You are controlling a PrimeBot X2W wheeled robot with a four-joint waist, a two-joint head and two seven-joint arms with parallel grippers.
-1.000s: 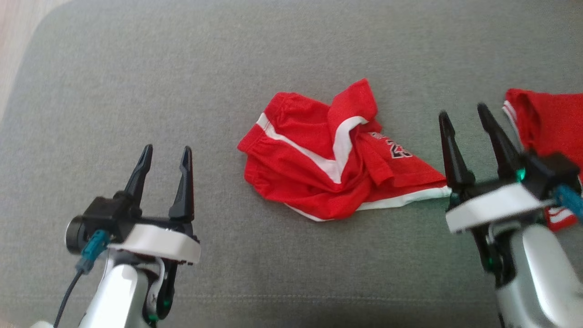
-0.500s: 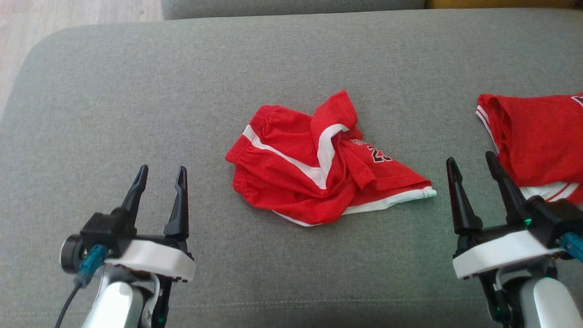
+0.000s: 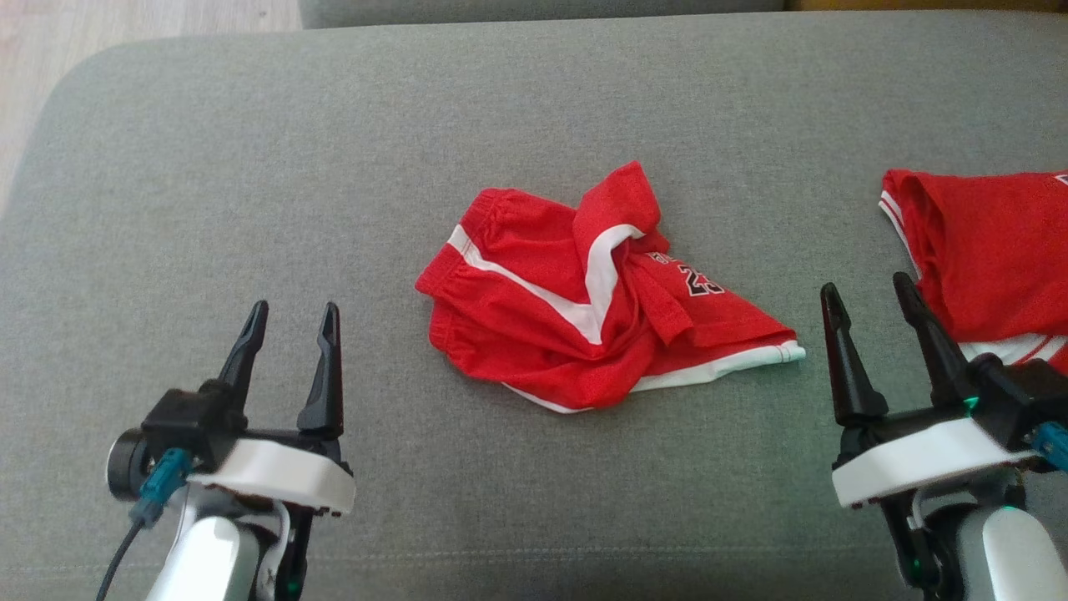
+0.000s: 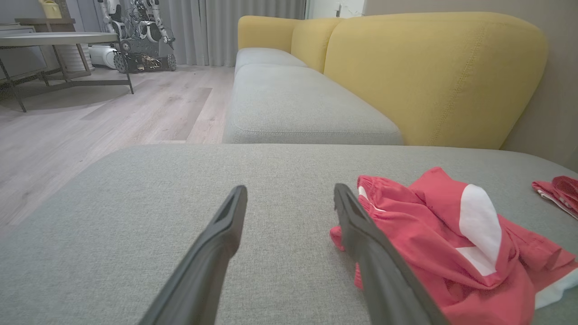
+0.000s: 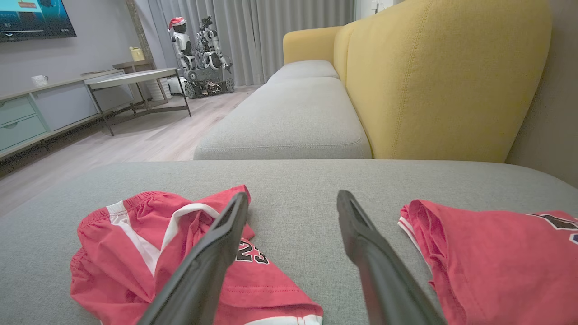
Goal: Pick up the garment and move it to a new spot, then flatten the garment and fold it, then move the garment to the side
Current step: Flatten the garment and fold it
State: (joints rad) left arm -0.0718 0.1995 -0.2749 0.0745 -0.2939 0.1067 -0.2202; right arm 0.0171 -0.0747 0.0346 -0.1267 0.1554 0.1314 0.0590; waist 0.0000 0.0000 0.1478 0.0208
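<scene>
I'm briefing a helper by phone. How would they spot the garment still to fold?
On the grey cushion, look at its middle. The red shorts lie there. Unlike the other red garment at the right edge, they are crumpled in a heap.

red jersey cropped at right edge, shorts print half-hidden

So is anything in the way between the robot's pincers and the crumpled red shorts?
Nothing visible is. Bare grey cushion lies between the red shorts and both the left pincer and the right pincer. The other red garment lies on the right pincer's far side, not between.
</scene>
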